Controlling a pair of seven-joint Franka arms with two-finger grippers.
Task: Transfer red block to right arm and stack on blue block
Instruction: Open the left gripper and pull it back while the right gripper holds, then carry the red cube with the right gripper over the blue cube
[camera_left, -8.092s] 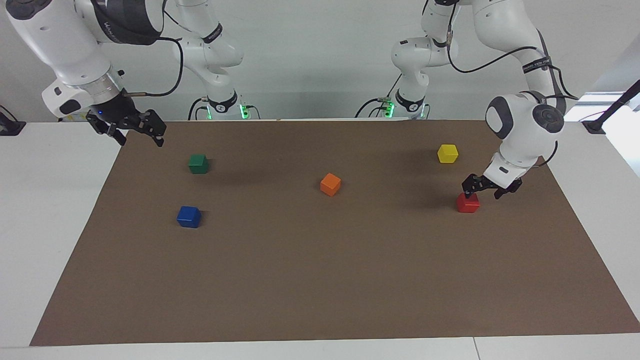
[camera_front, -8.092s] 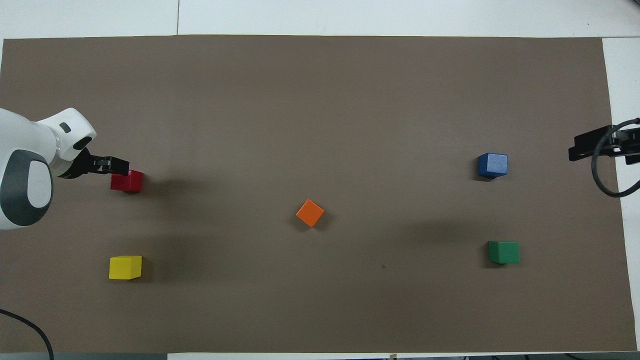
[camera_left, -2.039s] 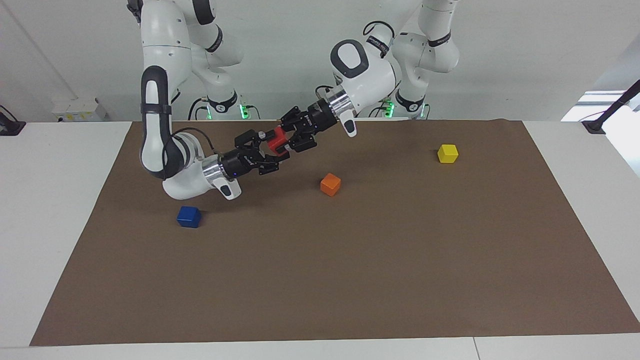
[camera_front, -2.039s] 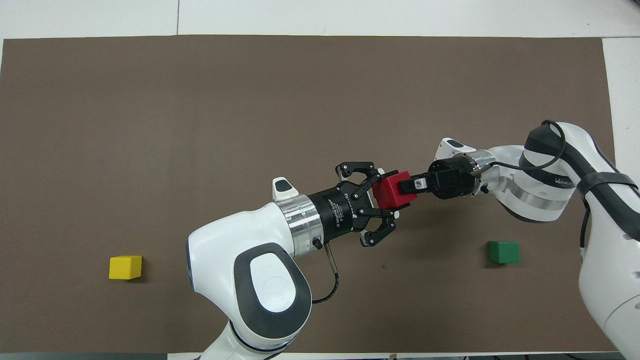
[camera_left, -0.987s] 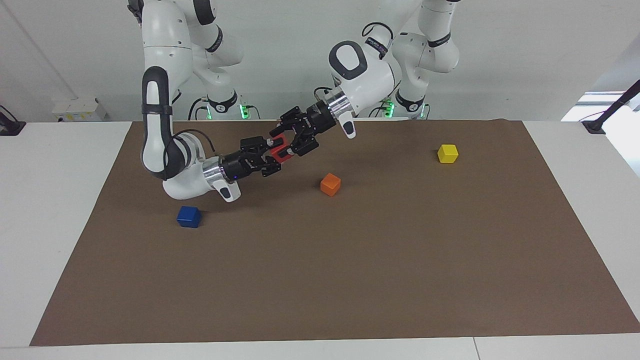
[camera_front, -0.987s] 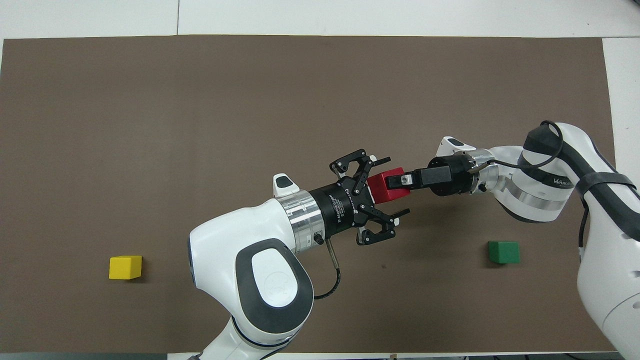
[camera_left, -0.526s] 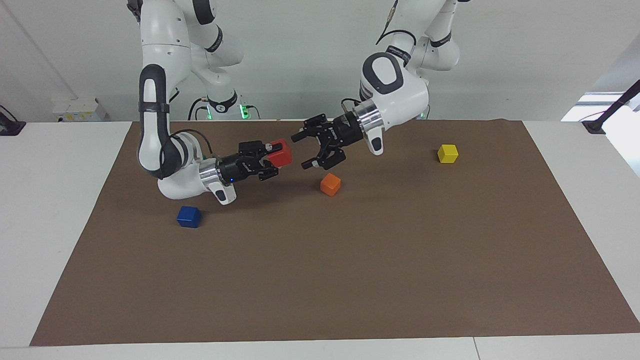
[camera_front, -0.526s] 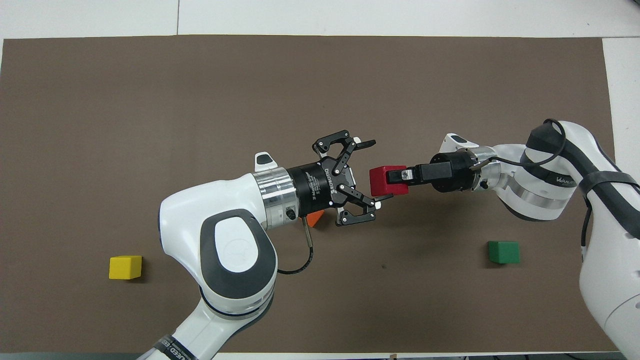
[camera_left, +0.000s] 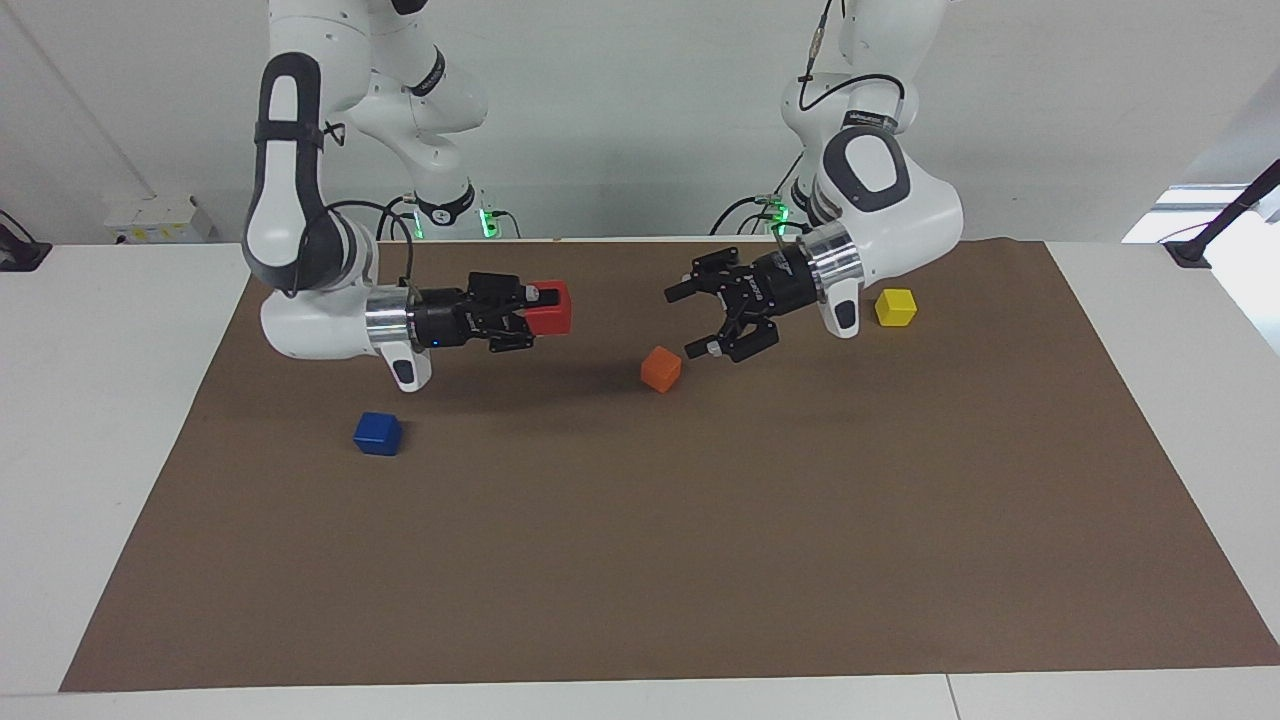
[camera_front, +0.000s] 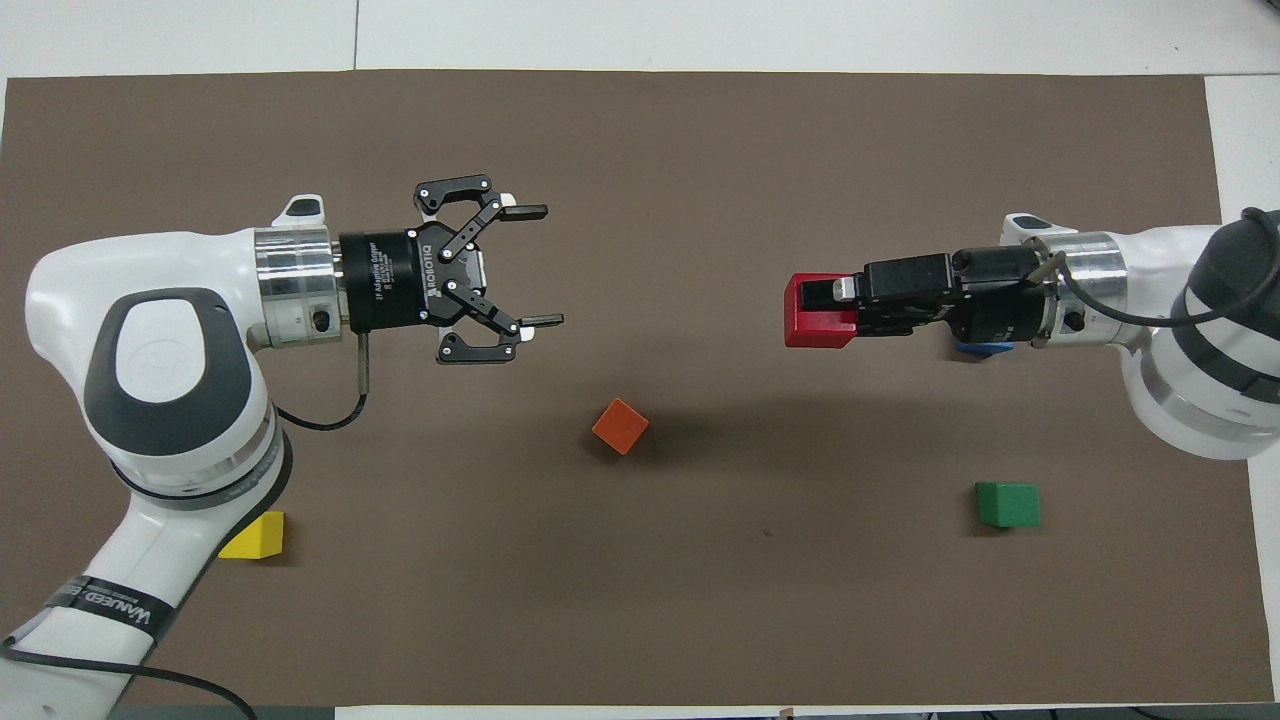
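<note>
Red block (camera_left: 550, 306) pinched in right gripper (camera_left: 533, 307), up over the mat; left gripper (camera_left: 703, 320) spread, empty, near orange cube (camera_left: 661, 369). Next: swing over blue block (camera_left: 377, 433), square faces, lower flush before release.

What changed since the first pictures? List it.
The left gripper lifted the red block off the mat, passed it in mid-air, opened and drew back. The right gripper now grips it, raised. Blue block, orange, yellow and green blocks stayed put.

blue block (camera_front: 983, 349): mostly hidden overhead | yellow block (camera_front: 258, 538): partly hidden overhead
</note>
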